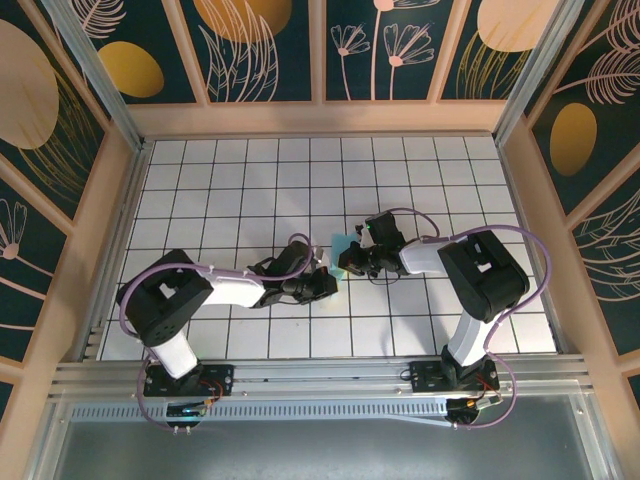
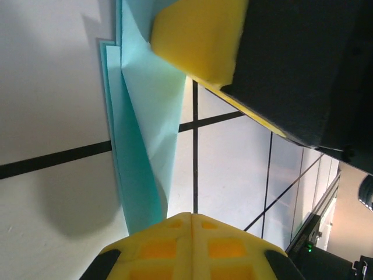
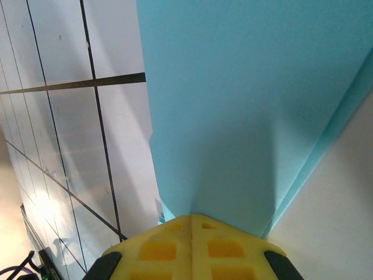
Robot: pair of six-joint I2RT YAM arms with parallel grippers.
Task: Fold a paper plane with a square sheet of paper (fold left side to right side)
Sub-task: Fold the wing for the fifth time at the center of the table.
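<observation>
The folded turquoise paper (image 1: 343, 242) lies on the tiled floor near the middle, mostly hidden between the two grippers. In the left wrist view the paper (image 2: 143, 134) is a narrow layered strip with one flap curling up. Its near end runs under my left gripper (image 2: 191, 217), whose yellow fingers are shut with nothing between them. The right gripper's yellow pad (image 2: 198, 35) sits on the strip's far end. In the right wrist view my right gripper (image 3: 191, 217) is shut, its tips against the wide blue paper (image 3: 250, 99). From above, the left gripper (image 1: 322, 287) and right gripper (image 1: 350, 262) nearly meet.
White floor tiles with black grout lines (image 1: 230, 190) surround the paper. Wooden walls (image 1: 320, 118) fence the floor on three sides. An aluminium rail (image 1: 320, 375) carries both arm bases at the near edge.
</observation>
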